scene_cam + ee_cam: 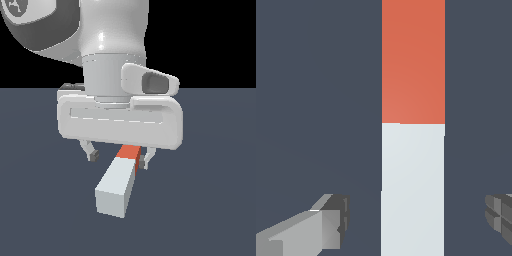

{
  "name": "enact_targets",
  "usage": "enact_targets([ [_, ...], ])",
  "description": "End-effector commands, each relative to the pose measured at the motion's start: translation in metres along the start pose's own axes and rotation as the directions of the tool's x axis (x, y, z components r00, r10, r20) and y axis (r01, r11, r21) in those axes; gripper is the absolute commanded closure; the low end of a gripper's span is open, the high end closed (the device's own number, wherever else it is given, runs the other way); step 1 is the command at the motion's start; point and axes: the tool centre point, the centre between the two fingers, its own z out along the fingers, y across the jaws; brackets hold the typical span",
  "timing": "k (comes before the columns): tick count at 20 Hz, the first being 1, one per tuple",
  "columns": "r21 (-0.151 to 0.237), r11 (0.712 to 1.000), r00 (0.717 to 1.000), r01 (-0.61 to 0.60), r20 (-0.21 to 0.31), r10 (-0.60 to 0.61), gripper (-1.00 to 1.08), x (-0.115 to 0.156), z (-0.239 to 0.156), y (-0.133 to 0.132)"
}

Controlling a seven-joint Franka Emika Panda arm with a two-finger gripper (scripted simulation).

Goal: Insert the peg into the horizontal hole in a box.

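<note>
The peg (119, 182) lies flat on the dark grey surface, its pale grey-white end toward the camera and its orange-red end under the hand. In the wrist view the peg (413, 150) runs lengthwise between the two fingers. My gripper (118, 157) is open and hovers just above the peg, with one finger (90, 151) on each side and not touching it. The peg sits closer to the finger (145, 158) on the exterior view's right. The box and its hole are out of view.
The arm's white hand and wrist (120, 120) fill the upper part of the exterior view and hide what lies behind. The dark grey floor (210, 210) stretches around the peg.
</note>
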Motion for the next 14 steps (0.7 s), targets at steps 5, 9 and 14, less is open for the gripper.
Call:
enact_targets([
  [5,-0.001,1.000,1.000,0.000,-0.001,0.000,-0.92,0.000,0.008,0.000],
  [9,-0.002,1.000,1.000,0.000,-0.001,0.000,-0.92,0.000,0.027,0.000],
  [14,-0.002,1.000,1.000,-0.002,-0.001,0.002,-0.92,0.000,0.047,0.000],
])
